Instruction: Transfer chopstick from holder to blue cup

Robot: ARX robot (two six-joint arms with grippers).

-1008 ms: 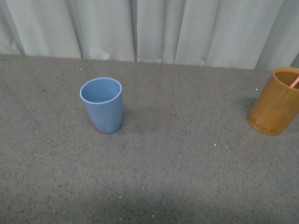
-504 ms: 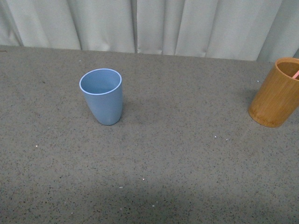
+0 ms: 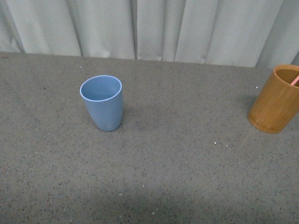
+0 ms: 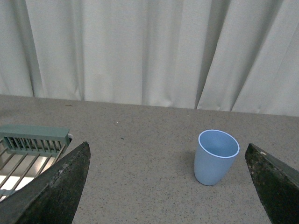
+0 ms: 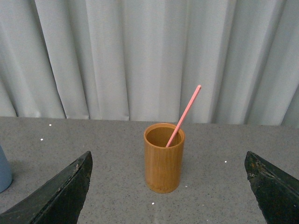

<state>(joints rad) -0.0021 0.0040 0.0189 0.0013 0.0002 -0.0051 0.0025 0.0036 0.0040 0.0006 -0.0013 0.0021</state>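
The light blue cup (image 3: 103, 102) stands upright and empty, left of centre on the grey table; it also shows in the left wrist view, blue cup (image 4: 216, 157). The orange-brown holder (image 3: 275, 99) stands at the right edge, holder (image 5: 163, 157) upright in the right wrist view. One salmon-pink chopstick (image 5: 184, 115) leans out of it; only a short lower piece, chopstick (image 3: 295, 81), shows in the front view. My left gripper (image 4: 170, 186) is open, well short of the cup. My right gripper (image 5: 168, 186) is open too, facing the holder from a distance. Neither arm appears in the front view.
Pale curtains (image 3: 149, 28) hang along the table's far edge. A grey-green rack with wire bars (image 4: 28, 144) sits on the table beside my left gripper. The grey speckled tabletop (image 3: 187, 163) stretches between cup and holder.
The front view dipped and came back up; cup and holder stand at nearly the same spots as a second ago. Nothing on the table moved.
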